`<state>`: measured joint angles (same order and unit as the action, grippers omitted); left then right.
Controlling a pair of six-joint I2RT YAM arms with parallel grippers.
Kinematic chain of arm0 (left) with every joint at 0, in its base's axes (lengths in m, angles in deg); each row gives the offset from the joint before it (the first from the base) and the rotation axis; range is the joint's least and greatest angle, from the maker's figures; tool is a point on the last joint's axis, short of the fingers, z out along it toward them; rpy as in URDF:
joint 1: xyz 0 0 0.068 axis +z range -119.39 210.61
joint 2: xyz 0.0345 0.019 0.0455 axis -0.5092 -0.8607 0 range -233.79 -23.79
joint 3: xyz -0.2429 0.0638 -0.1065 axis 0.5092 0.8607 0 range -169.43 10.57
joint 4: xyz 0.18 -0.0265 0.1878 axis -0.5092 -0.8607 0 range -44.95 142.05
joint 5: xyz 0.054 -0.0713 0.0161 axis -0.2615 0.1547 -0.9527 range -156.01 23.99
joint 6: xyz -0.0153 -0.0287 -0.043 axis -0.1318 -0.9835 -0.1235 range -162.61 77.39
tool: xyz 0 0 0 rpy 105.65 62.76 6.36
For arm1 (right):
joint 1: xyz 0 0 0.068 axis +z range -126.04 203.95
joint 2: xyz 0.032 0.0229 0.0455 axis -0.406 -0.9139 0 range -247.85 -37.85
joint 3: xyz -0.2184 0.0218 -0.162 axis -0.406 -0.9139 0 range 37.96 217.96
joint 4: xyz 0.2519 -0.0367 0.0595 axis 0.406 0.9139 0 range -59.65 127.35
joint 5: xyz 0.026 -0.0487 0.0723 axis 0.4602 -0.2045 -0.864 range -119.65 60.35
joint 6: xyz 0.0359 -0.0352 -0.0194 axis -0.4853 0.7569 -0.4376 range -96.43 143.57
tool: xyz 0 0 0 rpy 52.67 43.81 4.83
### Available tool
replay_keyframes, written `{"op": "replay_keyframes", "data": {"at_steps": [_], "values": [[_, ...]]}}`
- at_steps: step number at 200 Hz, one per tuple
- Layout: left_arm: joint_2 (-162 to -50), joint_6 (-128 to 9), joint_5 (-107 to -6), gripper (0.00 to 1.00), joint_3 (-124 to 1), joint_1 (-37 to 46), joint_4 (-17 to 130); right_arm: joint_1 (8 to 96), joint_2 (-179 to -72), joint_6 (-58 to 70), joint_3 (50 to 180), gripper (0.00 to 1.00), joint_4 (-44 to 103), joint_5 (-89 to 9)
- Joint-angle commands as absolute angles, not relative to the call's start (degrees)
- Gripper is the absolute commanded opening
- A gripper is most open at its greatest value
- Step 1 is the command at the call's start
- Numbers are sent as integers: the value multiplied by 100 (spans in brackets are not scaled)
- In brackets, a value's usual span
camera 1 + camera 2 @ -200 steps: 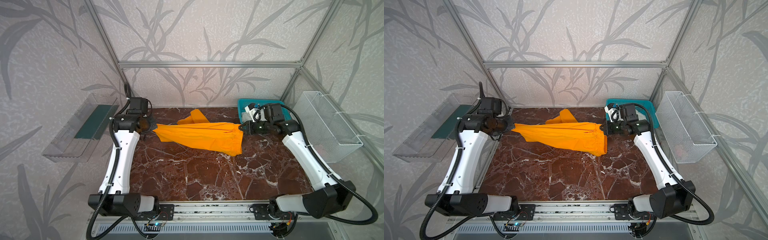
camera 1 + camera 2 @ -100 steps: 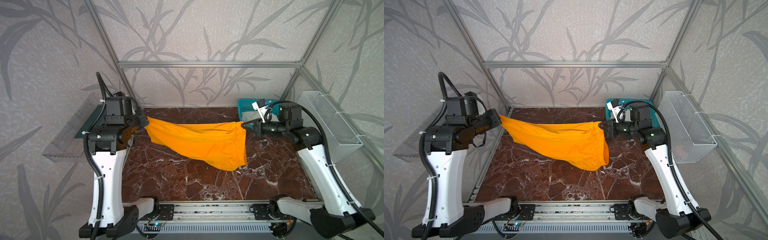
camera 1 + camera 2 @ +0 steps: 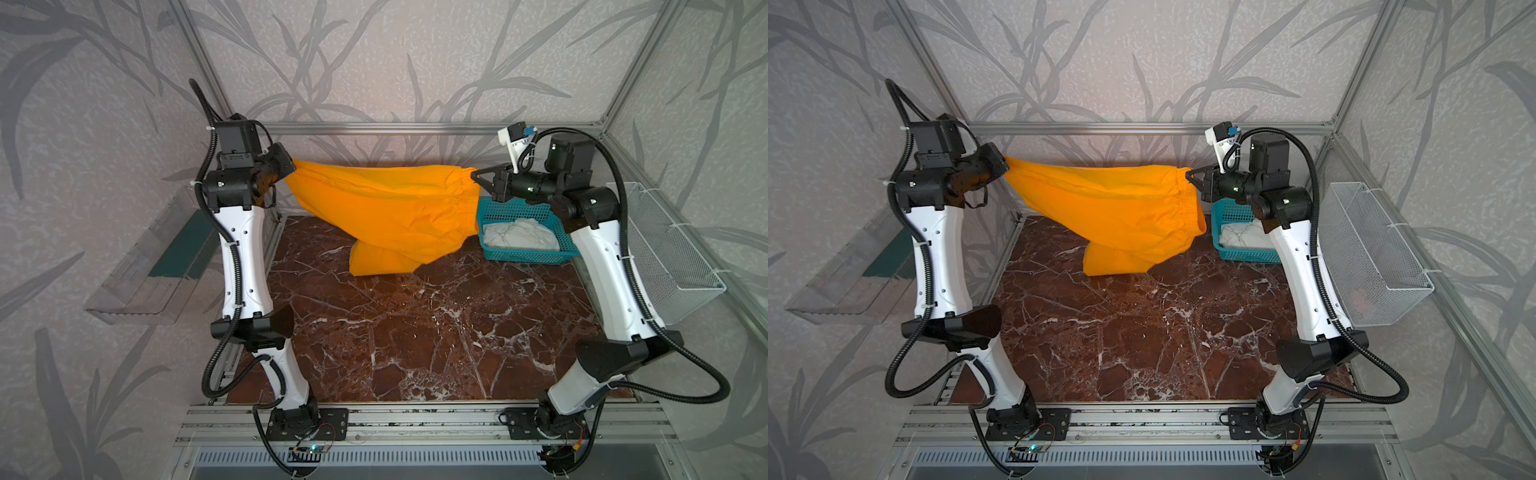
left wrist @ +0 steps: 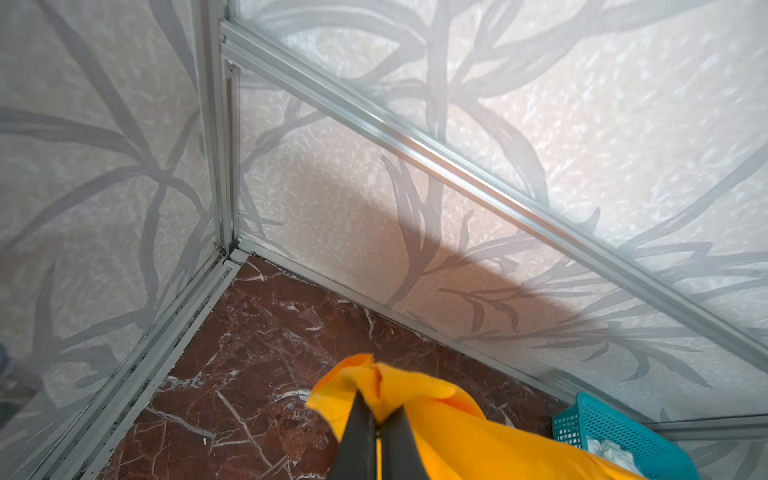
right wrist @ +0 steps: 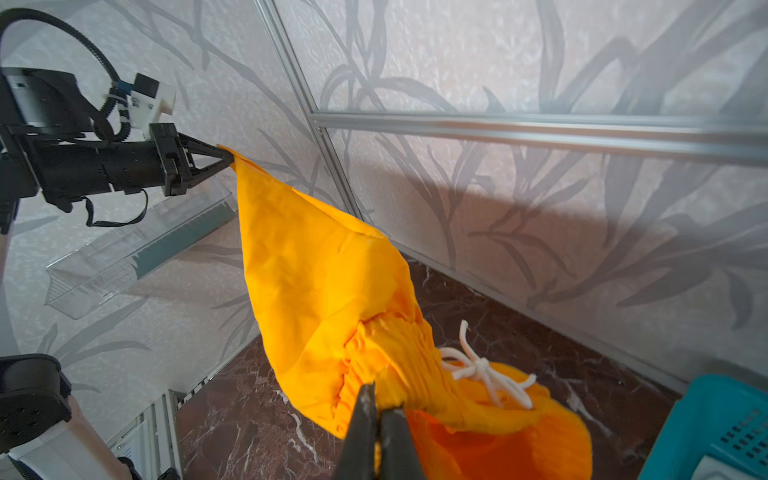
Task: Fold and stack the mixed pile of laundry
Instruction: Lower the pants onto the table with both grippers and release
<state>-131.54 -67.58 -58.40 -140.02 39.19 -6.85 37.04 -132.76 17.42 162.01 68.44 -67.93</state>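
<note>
- Orange trousers [image 3: 386, 212], one pair, hang stretched over the bench [image 3: 415, 332], long axis left-right, waistband rightward.
- Left pincer [image 3: 291, 168] grips the leg end, right pincer [image 3: 476, 176] the waistband.
- One white shirt [image 3: 519, 235] in teal basket [image 3: 528, 257].

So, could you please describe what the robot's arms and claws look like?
The left arm and right arm have white link shells, black joints and ribbed black cable conduits. The left claw and right claw are black, tapering skeletal triangles.
</note>
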Motion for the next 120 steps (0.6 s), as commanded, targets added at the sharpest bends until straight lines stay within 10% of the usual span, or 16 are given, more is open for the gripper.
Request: {"op": "replay_keyframes", "data": {"at_steps": [1,76,120], "values": [[-12490,-6710,-5527,0,-13945,3979,-446,3687,-12716,2317,15901,0,6809,-7021],[-9083,-6485,-4750,0,-6643,3970,697,4105,-10767,1690,10144,0,5183,-6532],[-8763,-6976,-4800,0,-4497,3970,647,4767,-10749,563,8292,0,5050,-5862]]}}
